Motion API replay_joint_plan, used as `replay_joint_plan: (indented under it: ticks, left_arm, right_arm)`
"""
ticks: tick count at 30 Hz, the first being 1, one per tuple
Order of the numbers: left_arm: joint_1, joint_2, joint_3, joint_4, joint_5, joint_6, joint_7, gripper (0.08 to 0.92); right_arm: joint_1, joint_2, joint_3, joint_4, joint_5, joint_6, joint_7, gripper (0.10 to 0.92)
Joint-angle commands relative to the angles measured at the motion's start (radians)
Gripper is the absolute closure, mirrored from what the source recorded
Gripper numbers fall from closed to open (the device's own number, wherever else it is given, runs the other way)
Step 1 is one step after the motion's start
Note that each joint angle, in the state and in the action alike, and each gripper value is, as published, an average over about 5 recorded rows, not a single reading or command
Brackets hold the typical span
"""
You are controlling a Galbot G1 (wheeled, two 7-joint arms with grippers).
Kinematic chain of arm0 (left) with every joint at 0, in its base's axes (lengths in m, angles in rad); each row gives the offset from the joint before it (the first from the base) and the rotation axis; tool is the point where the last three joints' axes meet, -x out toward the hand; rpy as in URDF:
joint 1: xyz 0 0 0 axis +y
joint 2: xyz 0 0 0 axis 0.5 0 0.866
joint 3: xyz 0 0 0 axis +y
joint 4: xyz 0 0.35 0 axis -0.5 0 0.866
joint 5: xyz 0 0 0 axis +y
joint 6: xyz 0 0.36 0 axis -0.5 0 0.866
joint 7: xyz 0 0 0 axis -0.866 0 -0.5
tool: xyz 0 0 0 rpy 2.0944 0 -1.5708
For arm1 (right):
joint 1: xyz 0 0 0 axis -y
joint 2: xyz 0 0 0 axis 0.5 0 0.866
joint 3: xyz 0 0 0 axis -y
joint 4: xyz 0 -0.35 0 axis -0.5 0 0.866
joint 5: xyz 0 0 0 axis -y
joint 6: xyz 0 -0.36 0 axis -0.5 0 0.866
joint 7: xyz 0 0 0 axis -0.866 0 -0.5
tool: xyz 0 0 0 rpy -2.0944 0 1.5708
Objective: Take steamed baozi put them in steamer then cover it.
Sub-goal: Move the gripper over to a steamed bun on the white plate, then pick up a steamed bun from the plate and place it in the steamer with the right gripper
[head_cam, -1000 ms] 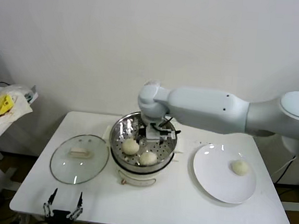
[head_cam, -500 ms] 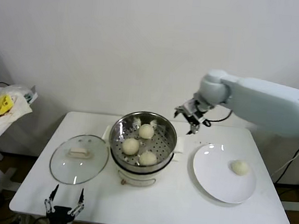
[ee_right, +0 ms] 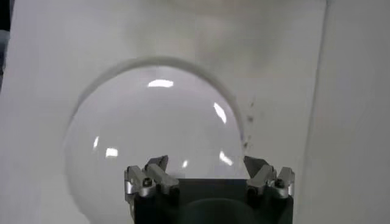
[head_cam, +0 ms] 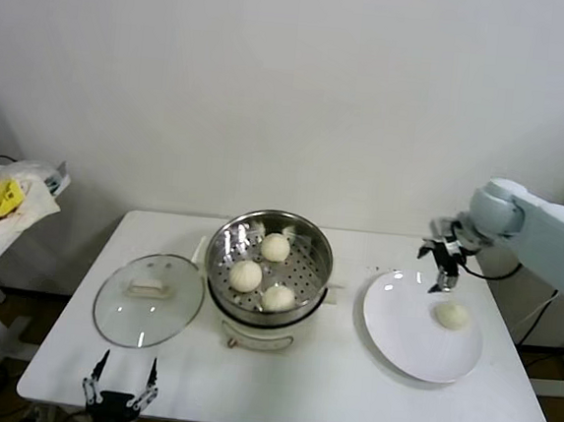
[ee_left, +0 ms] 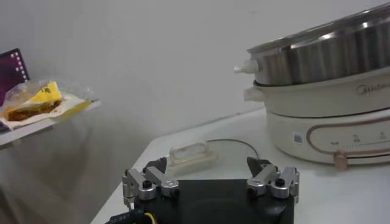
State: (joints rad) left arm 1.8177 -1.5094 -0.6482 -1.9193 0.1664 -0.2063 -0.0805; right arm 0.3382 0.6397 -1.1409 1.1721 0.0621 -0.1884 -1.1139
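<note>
Three baozi (head_cam: 275, 247) (head_cam: 246, 275) (head_cam: 278, 298) lie inside the steel steamer (head_cam: 317, 263), which stands uncovered on its white base (ee_left: 323, 131). A fourth baozi (head_cam: 452, 316) rests on the white plate (head_cam: 405, 330) at the right. My right gripper (head_cam: 442, 266) hangs open and empty above the plate's far edge, just behind that baozi; its wrist view looks down on the bare plate (ee_right: 122, 134). My left gripper (head_cam: 120, 386) is parked open at the table's front left edge, near the glass lid (head_cam: 149, 298).
The glass lid (ee_left: 234, 152) with its white handle (ee_left: 191, 156) lies flat on the table left of the steamer. A side table with a plastic bag of food (head_cam: 1, 201) stands at the far left. The wall rises close behind the table.
My right arm has swung from over the steamer, where it left a third baozi, to the right and down over the plate. The left arm has stayed put.
</note>
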Motion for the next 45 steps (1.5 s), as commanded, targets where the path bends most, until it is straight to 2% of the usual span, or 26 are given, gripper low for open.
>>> replay_joint_plan:
  ticks: [1,8,20,34,45]
  left_arm:
    - [0.003,-0.009,-0.009,-0.010,0.006,0.011,0.001,0.177]
    - [0.000,-0.013,-0.017,-0.015,0.005,0.022,-0.001,0.177]
    - [-0.001,-0.015,-0.017,-0.008,0.013,0.024,-0.002,0.177]
    - [-0.007,-0.018,-0.011,-0.007,0.020,0.030,-0.004,0.177]
    - [-0.010,-0.023,-0.001,-0.004,0.027,0.028,-0.006,0.177]
  right_arm:
    - [-0.282,0.020,0.257,-0.270,-0.223,0.083,-0.058,0.203]
    - [-0.329,0.096,0.330,-0.365,-0.275,0.123,-0.062,0.203]
    - [-0.332,0.175,0.349,-0.441,-0.291,0.142,-0.048,0.203]
    - [-0.326,0.203,0.330,-0.458,-0.313,0.156,-0.047,0.204]
    - [-0.297,0.203,0.312,-0.461,-0.293,0.158,-0.049,0.327]
